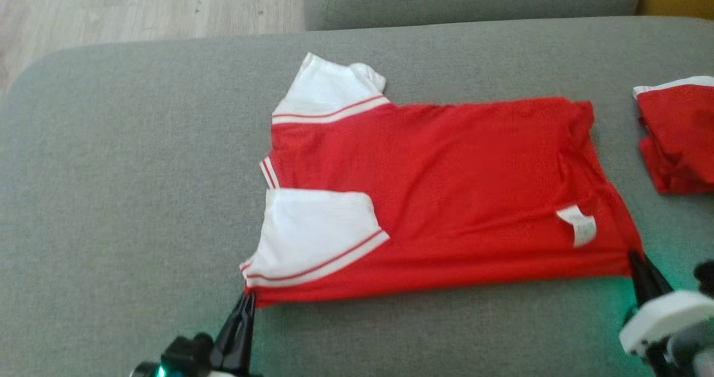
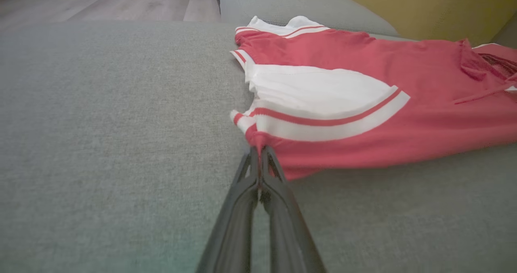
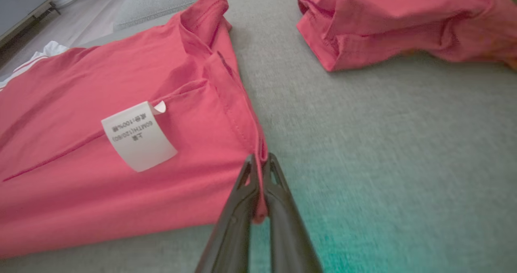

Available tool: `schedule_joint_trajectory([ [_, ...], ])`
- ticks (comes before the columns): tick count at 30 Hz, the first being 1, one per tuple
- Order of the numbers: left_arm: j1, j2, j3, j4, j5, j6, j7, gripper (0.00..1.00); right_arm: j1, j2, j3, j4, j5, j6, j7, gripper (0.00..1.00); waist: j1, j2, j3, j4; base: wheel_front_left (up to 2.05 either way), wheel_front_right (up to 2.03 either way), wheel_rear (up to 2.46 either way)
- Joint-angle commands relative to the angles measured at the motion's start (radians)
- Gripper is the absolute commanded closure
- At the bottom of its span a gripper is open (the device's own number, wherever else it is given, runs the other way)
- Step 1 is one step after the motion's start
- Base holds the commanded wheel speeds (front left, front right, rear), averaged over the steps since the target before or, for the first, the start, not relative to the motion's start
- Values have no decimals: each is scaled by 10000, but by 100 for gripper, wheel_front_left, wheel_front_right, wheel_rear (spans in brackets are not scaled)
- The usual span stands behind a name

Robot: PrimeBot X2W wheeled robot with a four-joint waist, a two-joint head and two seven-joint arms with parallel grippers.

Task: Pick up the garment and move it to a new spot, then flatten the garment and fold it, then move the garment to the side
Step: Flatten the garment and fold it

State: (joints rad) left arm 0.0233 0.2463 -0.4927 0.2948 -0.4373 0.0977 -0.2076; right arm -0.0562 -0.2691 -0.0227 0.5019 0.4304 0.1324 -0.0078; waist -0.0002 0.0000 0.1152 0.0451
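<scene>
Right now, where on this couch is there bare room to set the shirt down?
Widest bare patch: grey cushion left of the red shirt. A strip runs between shirt and backrest. Crowded right, by the folded red garment.

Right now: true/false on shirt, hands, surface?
1. The left hand is shut on a corner of the shirt, by the near white sleeve. True.
2. The right hand is open, clear of the shirt. False: shut on its hem corner.
3. The label lies at the right hand's end. True.
4. The shirt lies on a wooden table. False: on a grey cushion.
5. The second red garment lies apart from the shirt. True.
</scene>
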Motion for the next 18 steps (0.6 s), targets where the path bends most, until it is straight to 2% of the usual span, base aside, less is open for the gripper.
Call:
schedule_joint_trajectory([
  [1, 41, 288, 309, -510, 17, 158, 18, 100, 228, -331, -106, -528, 4, -17, 62, 100, 2, 0, -39, 5, 0, 0, 0],
  [9, 615, 390, 203, -1110, -170, 280, 375, 100, 1086, 191, -675, -1568, -274, -17, 517, 100, 2, 0, -142, -95, 0, 0, 0],
  [10, 619, 390, 185, -1136, -178, 290, 420, 100, 1118, 247, -719, -1642, -320, -17, 559, 89, 2, 0, -151, -106, 0, 0, 0],
  [11, 617, 398, 148, -1151, -187, 272, 487, 100, 1143, 298, -756, -1708, -367, -17, 596, 68, 2, 0, -162, -119, 0, 0, 0],
  [12, 608, 407, 122, -1167, -193, 263, 539, 100, 1162, 343, -792, -1772, -409, -17, 621, 40, 2, 0, -164, -131, 0, 0, 0],
  [13, 590, 420, 110, -1177, -191, 268, 579, 100, 1173, 380, -841, -1836, -466, -17, 620, 0, 2, 0, -163, -145, 0, 0, 0],
  [15, 560, 435, 90, -1187, -184, 267, 626, 100, 1180, 410, -893, -1898, -529, -17, 613, 0, 2, 0, -157, -153, 0, 0, 0],
  [17, 476, 464, 57, -1239, -153, 277, 709, 0, 1181, 466, -1019, -2035, -622, -17, 575, 0, 2, 0, -135, -172, 0, 0, 0],
  [18, 420, 492, 50, -1287, -121, 296, 749, 0, 1182, 496, -1058, -2104, -651, -17, 580, 0, 2, 0, -116, -187, 0, 0, 0],
])
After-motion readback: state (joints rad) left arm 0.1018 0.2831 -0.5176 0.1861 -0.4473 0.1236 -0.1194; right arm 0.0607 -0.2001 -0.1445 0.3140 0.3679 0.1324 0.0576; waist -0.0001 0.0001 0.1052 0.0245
